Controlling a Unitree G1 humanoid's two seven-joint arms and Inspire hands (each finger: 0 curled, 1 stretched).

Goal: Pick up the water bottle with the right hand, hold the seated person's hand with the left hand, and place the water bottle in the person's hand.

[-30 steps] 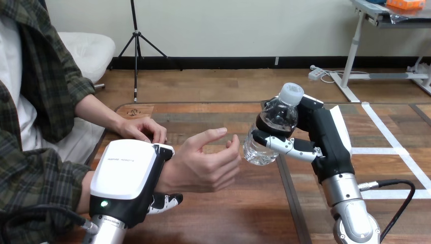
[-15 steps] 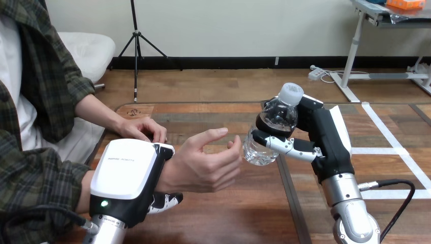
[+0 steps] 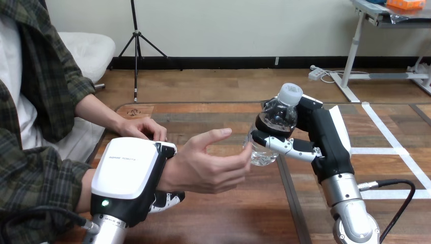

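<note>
Right hand [image 3: 325,142] fingers grasp the water bottle [image 3: 277,119], touching the person's hand [image 3: 206,165]; left hand [image 3: 127,170] clasps its wrist [image 3: 170,174]; release pending.

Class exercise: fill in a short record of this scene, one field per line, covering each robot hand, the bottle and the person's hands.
left hand: curled round the person's wrist
right hand: curled round the water bottle, held above the table
water bottle: clear, white cap uppermost, slightly tilted
person's raised hand: open, fingertips at the bottle's lower part
person's other hand: resting on the table behind
</note>
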